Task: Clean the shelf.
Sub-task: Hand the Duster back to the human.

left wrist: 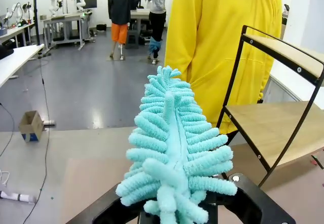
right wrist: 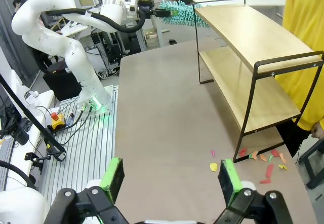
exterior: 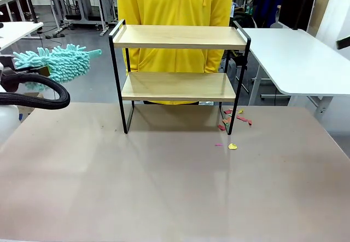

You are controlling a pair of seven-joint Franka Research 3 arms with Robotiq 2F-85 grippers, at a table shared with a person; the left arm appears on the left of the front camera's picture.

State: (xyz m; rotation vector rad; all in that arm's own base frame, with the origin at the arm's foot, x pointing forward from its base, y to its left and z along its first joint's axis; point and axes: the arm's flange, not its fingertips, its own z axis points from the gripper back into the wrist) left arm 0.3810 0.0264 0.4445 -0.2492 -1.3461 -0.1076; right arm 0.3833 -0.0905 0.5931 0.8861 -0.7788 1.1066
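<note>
The shelf [exterior: 178, 36], two light wood boards in a black frame, stands at the table's far middle; both boards look bare. My left gripper [left wrist: 177, 210] is shut on the base of a fluffy turquoise duster [left wrist: 174, 148]. In the front view the duster [exterior: 59, 61] hangs in the air left of the shelf's top board, apart from it. From the right wrist view the left gripper [right wrist: 152, 11] holds the duster [right wrist: 181, 12] near the shelf's [right wrist: 243, 36] far end. My right gripper [right wrist: 171, 179] is open over the table, with nothing between its green pads [right wrist: 112, 177].
Coloured paper scraps [exterior: 234, 120] lie on the brown table [exterior: 164, 187] by the shelf's right front leg. A person in a yellow top [exterior: 175, 1] stands right behind the shelf. White tables [exterior: 298, 56] flank it on the right.
</note>
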